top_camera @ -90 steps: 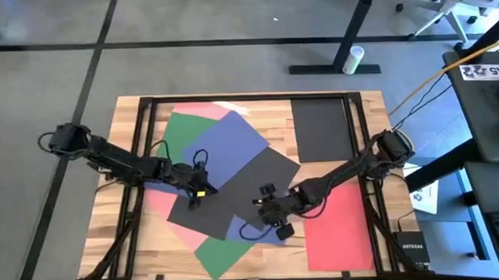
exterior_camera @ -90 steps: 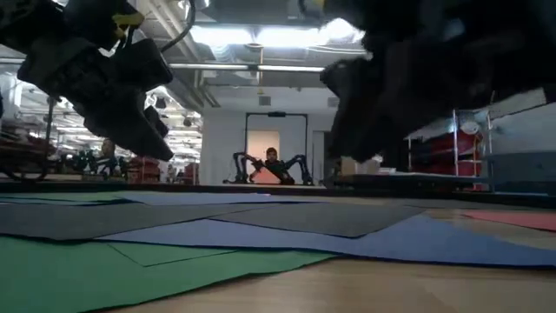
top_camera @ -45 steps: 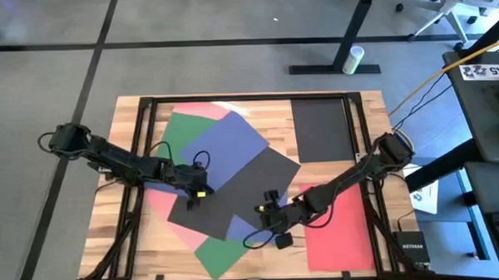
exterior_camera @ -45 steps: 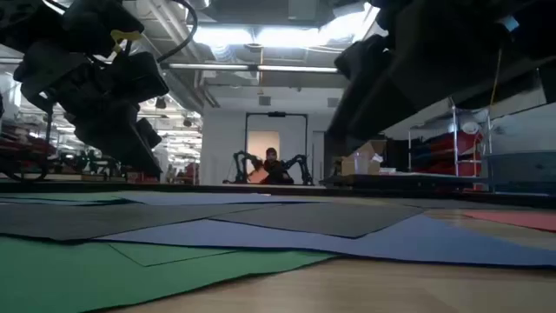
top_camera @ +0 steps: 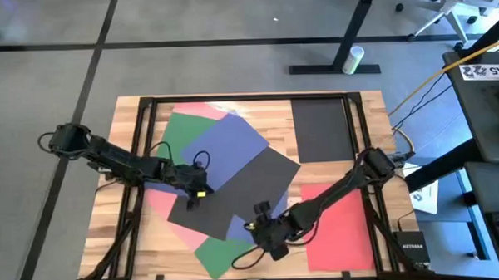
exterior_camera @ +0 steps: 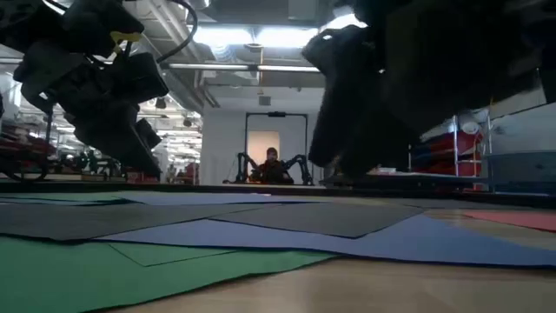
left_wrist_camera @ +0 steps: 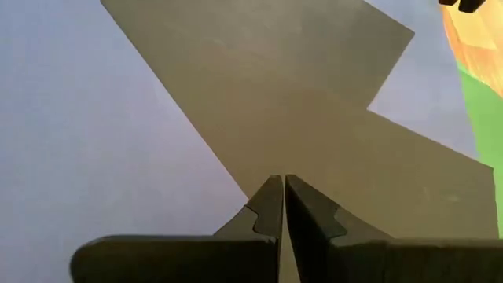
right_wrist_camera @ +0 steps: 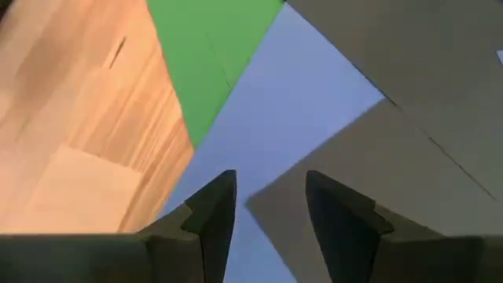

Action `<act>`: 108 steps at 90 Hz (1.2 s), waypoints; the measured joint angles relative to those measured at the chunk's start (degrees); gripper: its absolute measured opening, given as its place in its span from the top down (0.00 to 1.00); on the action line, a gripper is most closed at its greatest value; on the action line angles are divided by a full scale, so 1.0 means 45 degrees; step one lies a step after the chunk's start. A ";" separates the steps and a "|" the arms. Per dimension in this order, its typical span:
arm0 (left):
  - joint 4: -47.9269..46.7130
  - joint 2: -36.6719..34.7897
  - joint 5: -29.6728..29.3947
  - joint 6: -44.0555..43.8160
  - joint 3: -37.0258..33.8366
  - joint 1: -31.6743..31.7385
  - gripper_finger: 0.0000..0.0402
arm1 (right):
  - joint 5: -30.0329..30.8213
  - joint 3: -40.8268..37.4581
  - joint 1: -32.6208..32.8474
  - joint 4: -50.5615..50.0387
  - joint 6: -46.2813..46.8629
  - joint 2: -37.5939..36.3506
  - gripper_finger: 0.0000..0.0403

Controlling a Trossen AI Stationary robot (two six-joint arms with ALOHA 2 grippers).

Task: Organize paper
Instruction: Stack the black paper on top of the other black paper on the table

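Loose paper sheets overlap in a pile at mid-table: pink (top_camera: 200, 111), green (top_camera: 181, 132), blue (top_camera: 230, 142), and a black sheet (top_camera: 238, 184) on top, with more green (top_camera: 222, 254) sticking out at the near side. My left gripper (top_camera: 195, 195) hovers shut over the black sheet's left edge (left_wrist_camera: 236, 169), where it lies on blue paper. My right gripper (top_camera: 259, 231) hangs open above the black sheet's near corner (right_wrist_camera: 259, 203), which lies on a blue sheet (right_wrist_camera: 299, 102). In the low view both grippers stand clear of the paper.
A single black sheet (top_camera: 322, 129) lies at the far right and a red sheet (top_camera: 342, 224) at the near right. Bare wood (top_camera: 127, 219) shows along the left and near edges. A dark frame (top_camera: 145, 119) runs around the table.
My right gripper has moved toward the table's near edge and a little to the left, from above the black sheet to above its near corner. The sheets have stayed where they were.
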 joint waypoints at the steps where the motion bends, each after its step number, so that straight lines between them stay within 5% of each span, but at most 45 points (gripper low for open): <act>1: 0.0003 0.0000 0.0000 0.0000 0.0000 0.0000 1.00 | 0.0011 0.0065 0.0008 -0.0070 0.0000 0.0044 0.64; 34: -0.0395 0.0000 0.0005 -0.0046 0.0000 0.0000 1.00 | 0.0562 0.0584 0.0115 -0.1570 0.0009 0.0799 0.64; 108: -0.0881 0.0000 0.0000 -0.0248 0.0000 -0.0092 1.00 | 0.1437 0.0575 0.0397 -0.0312 0.0061 0.1213 0.64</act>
